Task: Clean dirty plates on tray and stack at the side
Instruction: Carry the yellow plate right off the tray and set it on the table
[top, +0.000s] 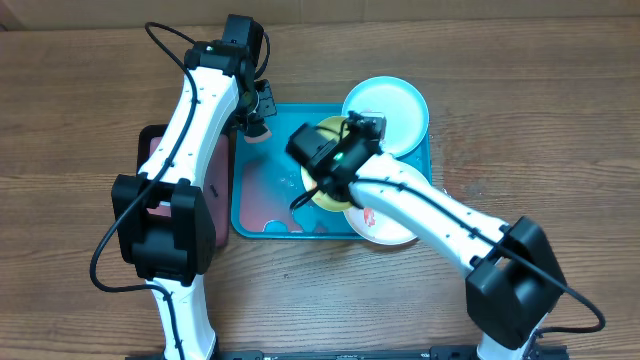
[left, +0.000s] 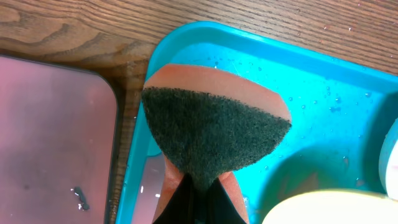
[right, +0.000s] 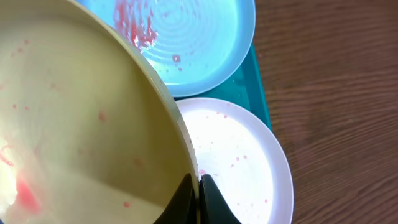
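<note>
Scrubbing is judged in hand; the yellow-green plate (right: 81, 124) is pinched at its rim by the right pincer (right: 198, 186) over the tray (left: 311, 81); a sponge (left: 214, 130) is gripped by the left pincer (left: 199, 193) at its far-left corner; contact is needed next.

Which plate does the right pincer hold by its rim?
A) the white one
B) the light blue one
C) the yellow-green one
C: in the right wrist view the right pincer is shut on the rim of the yellow-green plate, while the light blue plate and the white plate lie untouched.
</note>
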